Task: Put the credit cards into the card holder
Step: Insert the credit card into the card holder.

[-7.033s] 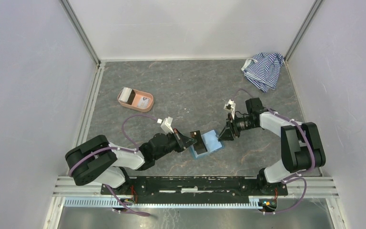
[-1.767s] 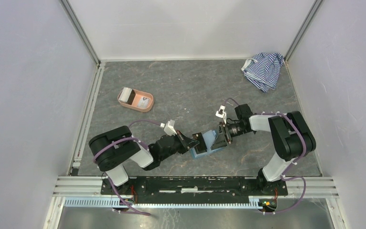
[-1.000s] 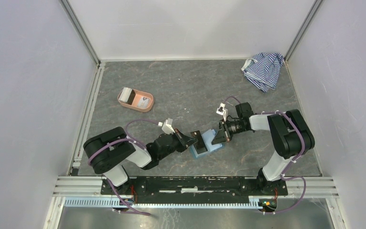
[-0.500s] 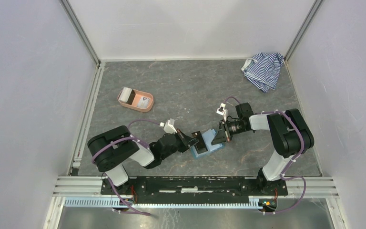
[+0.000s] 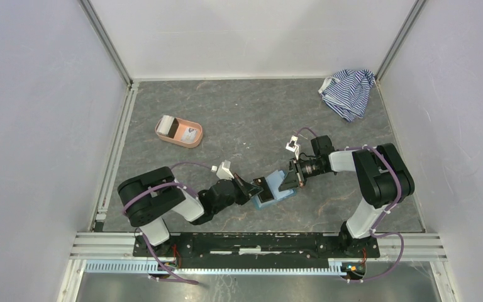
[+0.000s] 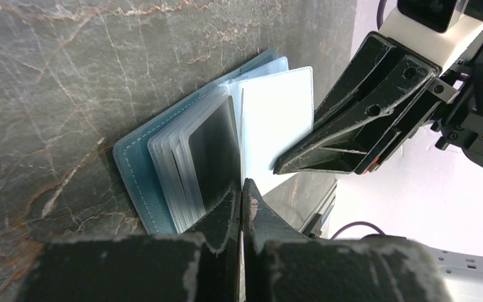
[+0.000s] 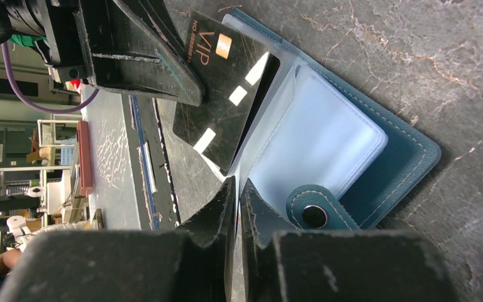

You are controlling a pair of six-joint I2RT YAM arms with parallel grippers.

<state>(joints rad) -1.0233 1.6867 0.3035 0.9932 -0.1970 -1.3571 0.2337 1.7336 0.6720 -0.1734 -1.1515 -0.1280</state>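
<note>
Grey marbled table (image 5: 239, 107), white walls all round. From the top camera, a striped cloth (image 5: 348, 91) is bunched at upper right. A salmon tray (image 5: 158, 130) sits centre left with what look like the other cards (image 5: 190, 133) inside, well apart from the action. Low centre, the card holder (image 5: 269, 201) lies open between the arms, with the left gripper (image 5: 258, 187) at its left edge and the right gripper (image 5: 288, 180) at its right.

Over to the left wrist: its fingers are pressed together on the near edge of the black card (image 6: 212, 148), which stands among the clear sleeves. Whether it is inside one, I cannot tell. At upper right of frame, the right gripper pinches a pale blue leaf of the holder.

Right wrist now: the fingers are all but closed on that leaf at bottom centre, and the snap tab (image 7: 314, 215) is just right of them. Gold lettering on the card reads "VIP", then a line starting "NO" with digits too small to read, and there's a gold chip.

My read is that the card is light, stiff and slick. It's best gripped by its free edge and kept square to the slot, because a tilted corner could snag the floppy sleeve. The holder is soft and light, and it will likely slide unless pinned.
</note>
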